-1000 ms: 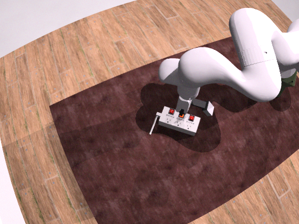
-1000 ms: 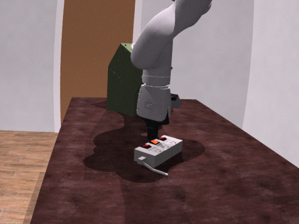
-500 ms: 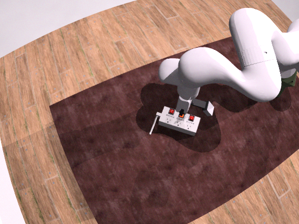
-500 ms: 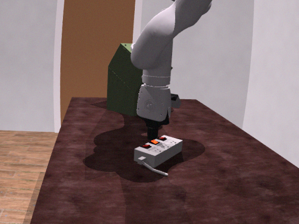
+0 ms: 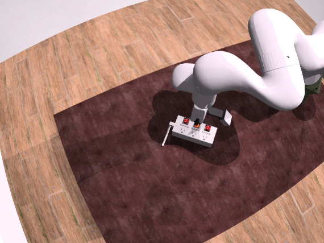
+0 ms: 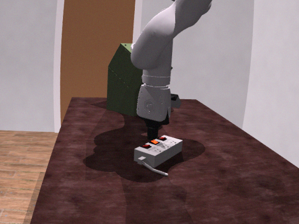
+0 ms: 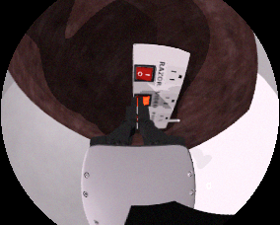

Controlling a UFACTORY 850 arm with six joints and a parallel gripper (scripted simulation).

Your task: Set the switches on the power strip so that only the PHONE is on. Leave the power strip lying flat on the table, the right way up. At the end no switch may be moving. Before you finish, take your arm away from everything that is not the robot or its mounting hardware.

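The white power strip [image 5: 211, 135] [image 6: 169, 152] [image 7: 173, 56] lies flat on the table, switches up. The middle switch [image 6: 155, 142] [image 7: 146, 101] glows orange; its label is too blurred to read. The RAZOR switch [image 5: 207, 128] [image 6: 162, 138] [image 7: 144, 73], farthest from the cord, is darker red and unlit. The cord-end switch [image 5: 185, 120] [image 6: 146, 146] also looks dark red; the fingers hide it in the wrist view, and its label is unreadable. My gripper [image 5: 196, 121] [image 6: 152, 138] [image 7: 137, 104] is shut and empty, its black tips at the outer side of the middle switch. Contact is unclear.
A short white cord [image 5: 166, 135] [image 6: 157, 171] [image 7: 174, 120] sticks out of one end of the strip. A dark green angular block [image 6: 121, 87] [image 5: 312, 90] stands farther back near the arm's base. The table top [image 5: 128, 205] [image 6: 223, 194] is dark reddish brown.
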